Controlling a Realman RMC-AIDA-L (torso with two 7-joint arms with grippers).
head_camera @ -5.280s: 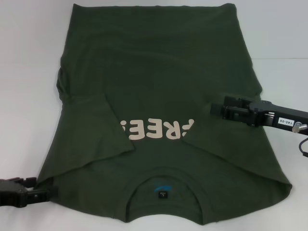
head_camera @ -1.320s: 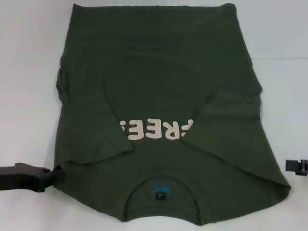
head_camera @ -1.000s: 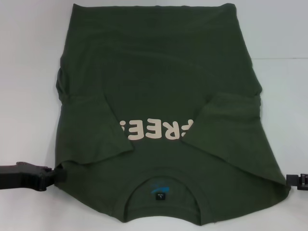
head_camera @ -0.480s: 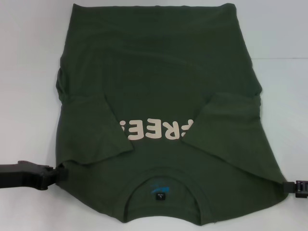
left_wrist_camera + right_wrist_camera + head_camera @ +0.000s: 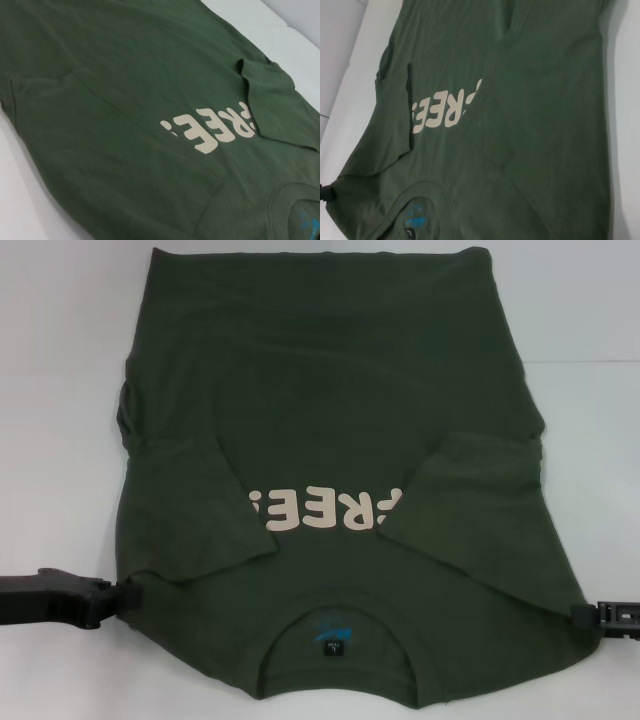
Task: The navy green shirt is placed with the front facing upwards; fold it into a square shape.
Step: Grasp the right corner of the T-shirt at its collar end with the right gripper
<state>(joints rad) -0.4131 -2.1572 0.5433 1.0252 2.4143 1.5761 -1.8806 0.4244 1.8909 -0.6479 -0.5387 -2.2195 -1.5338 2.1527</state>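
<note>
The navy green shirt (image 5: 330, 460) lies flat on the white table (image 5: 60, 360), collar nearest the robot, both sleeves already folded inward over the cream lettering (image 5: 325, 510); the lengthwise folds remain. The left gripper (image 5: 118, 598) and right gripper (image 5: 588, 615) touch its shoulder corners; the left grips cloth; whether the right grips any, I cannot tell.

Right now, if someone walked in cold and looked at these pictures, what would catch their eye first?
The navy green shirt fills the white table, front up, both sleeves folded inward over the cream lettering. The collar with its blue-marked tag lies nearest the robot. The left hand and right hand sit at the shirt's near shoulder corners, one on each side.
</note>
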